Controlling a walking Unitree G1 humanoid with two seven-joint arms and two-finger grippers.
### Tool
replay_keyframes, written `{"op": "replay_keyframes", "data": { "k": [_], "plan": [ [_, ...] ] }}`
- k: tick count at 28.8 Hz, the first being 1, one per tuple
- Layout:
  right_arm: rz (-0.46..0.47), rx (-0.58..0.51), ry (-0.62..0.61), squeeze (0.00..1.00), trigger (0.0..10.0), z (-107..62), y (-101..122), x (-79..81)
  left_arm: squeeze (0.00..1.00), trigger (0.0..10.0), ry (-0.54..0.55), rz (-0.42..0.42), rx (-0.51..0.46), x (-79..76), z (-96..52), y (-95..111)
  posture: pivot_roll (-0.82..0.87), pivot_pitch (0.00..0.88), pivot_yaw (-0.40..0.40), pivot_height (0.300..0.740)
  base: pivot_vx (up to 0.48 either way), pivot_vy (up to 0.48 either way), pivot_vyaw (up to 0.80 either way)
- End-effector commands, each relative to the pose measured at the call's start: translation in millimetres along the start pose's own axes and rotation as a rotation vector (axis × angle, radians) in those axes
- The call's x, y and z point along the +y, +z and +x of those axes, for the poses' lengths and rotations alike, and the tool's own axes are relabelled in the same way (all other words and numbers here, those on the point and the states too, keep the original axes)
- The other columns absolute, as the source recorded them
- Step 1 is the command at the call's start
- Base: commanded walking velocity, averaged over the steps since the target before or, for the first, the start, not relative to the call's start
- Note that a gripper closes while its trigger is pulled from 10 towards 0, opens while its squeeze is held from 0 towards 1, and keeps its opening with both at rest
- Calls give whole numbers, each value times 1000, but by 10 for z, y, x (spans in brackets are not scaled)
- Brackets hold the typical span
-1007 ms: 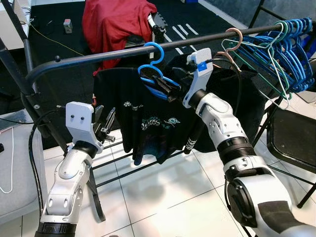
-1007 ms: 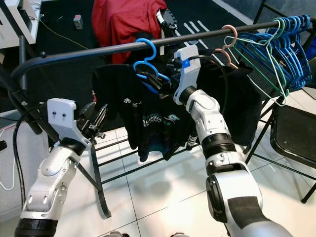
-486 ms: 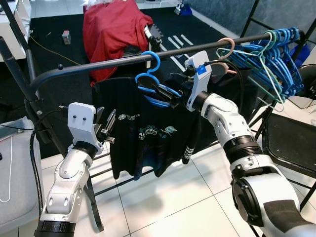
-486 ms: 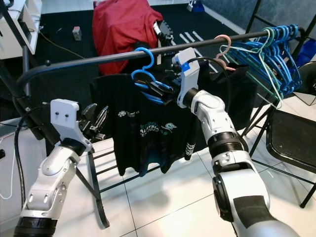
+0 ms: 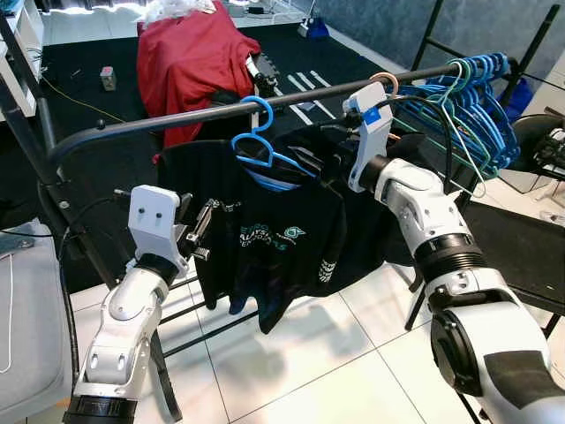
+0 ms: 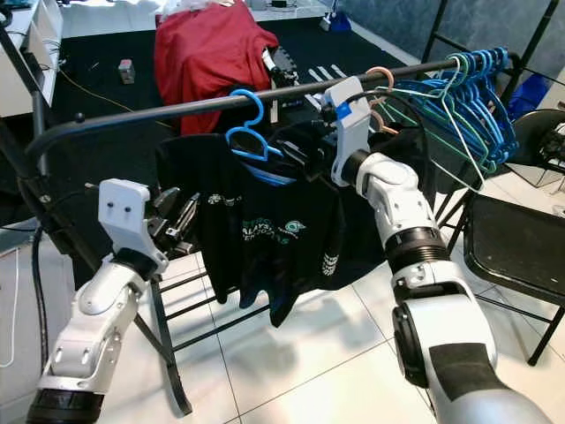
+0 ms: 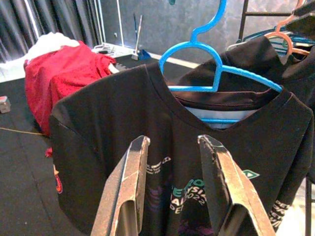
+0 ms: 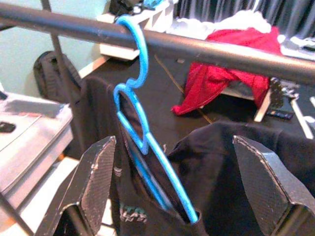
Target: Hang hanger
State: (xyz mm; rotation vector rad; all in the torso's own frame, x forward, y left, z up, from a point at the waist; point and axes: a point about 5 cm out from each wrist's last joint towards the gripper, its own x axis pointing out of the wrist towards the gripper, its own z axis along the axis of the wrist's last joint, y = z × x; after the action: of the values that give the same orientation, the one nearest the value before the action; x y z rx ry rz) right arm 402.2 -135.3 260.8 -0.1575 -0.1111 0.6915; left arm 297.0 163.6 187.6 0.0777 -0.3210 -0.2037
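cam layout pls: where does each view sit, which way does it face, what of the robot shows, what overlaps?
Head pair: on the head, looking forward and down at the rail; both arms show, left gripper low, right gripper by the blue hanger.
Left wrist: looks along open fingers at the black shirt.
Right wrist: looks along open fingers at hanger hook and rail.
Shared by all: blue hanger, black shirt.

Blue hanger point(image 5: 260, 141) on a black rail point(image 5: 177, 117); black T-shirt point(image 5: 265, 238) with white and teal print. Red cloth point(image 5: 185, 62) behind. Bunched blue and green hangers point(image 5: 477, 97), one pink point(image 5: 384, 81). White floor tiles point(image 5: 309, 371).
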Motion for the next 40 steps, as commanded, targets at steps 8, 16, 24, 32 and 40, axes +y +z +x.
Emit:
{"op": "replay_keyframes", "data": {
  "k": [8, 16, 24, 32, 40],
  "plan": [
    [36, 86, 140, 0, 10000, -38, -104, -9, 0, 10000, -5, 20, 54, 14, 0, -88, -52, 72, -45, 740, 0, 0, 0],
    [27, 69, 163, 0, 10000, -7, -73, 3, 0, 10000, 2, 34, 68, 33, -4, -99, -42, 80, -44, 740, 0, 0, 0],
    [-37, 13, 186, 0, 10000, 51, 114, 2, 0, 10000, 20, 35, 71, 94, -71, -60, -26, 121, -55, 740, 0, 0, 0],
    [-70, 25, 181, 0, 10000, 4, 98, -45, 0, 10000, 8, 32, 91, 73, -119, -77, -23, 145, -39, 740, 0, 0, 0],
    [-124, 91, 94, 0, 10000, -83, -11, -174, 0, 10000, -8, 37, 96, 63, -101, -74, -16, 144, -36, 740, 0, 0, 0]
  ]
}}
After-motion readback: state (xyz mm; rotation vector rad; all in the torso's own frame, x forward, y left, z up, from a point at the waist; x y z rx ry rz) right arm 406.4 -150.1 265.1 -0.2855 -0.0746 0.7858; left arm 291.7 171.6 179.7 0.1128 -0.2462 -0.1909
